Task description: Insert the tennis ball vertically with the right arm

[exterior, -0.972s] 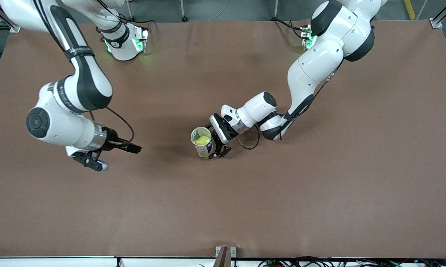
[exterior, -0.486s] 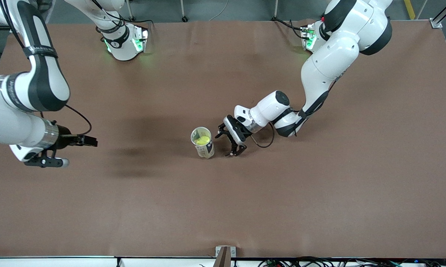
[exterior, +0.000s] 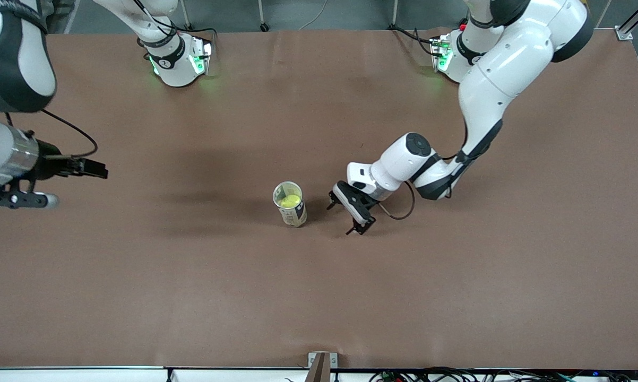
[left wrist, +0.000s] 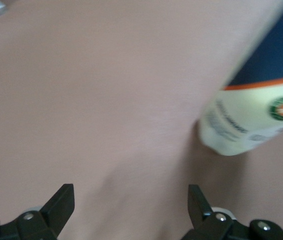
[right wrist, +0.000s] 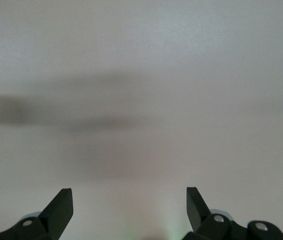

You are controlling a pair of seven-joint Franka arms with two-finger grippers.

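Note:
An upright cream-and-blue can (exterior: 291,208) stands mid-table with the yellow tennis ball (exterior: 290,200) inside its open top. My left gripper (exterior: 340,219) is low beside the can, toward the left arm's end, open and empty. In the left wrist view the can (left wrist: 261,110) lies clear of the left gripper (left wrist: 131,195), with only bare table between the fingers. My right gripper (exterior: 98,170) hangs over the right arm's end of the table, well away from the can. The right wrist view shows the right gripper (right wrist: 129,197) open with nothing between its fingers.
The brown table (exterior: 319,297) is bare around the can. The right arm's base (exterior: 178,58) and the left arm's base (exterior: 449,53) glow green along the edge farthest from the front camera. A small bracket (exterior: 319,362) sits at the nearest edge.
The left gripper, which stood around the can a second ago, has drawn back toward the left arm's end. The right arm has swung away toward its own end. The can has not moved.

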